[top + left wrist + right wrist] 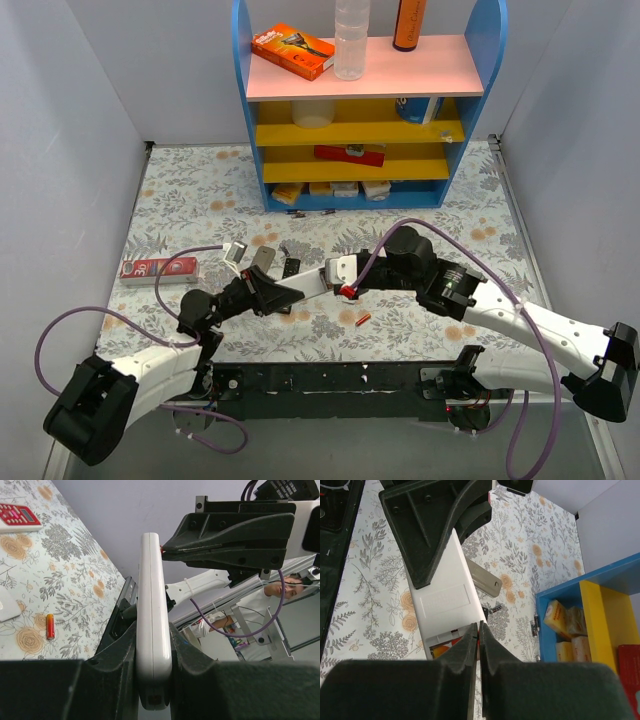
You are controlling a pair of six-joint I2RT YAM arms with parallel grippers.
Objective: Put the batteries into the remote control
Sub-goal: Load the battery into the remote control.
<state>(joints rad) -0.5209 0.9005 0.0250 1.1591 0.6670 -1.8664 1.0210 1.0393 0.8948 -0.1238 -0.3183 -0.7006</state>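
Note:
My left gripper (283, 288) is shut on the plain white remote control (312, 281) and holds it above the table. In the left wrist view the remote (152, 605) stands edge-on between my fingers (117, 665). In the right wrist view its back (445, 600) faces up, the battery bay open with a red-orange battery (440, 651) inside. My right gripper (346, 291) is shut and empty at the bay's edge; its tips (479, 630) hide part of that battery. Another battery (363, 320) lies loose on the table and shows in the left wrist view (50, 626).
A red and white box lies at the left. A grey cover plate (263, 258) lies behind the held remote. A blue shelf unit (243, 120) stands at the back, with small dark bits (297, 212) at its foot. Grey walls close both sides.

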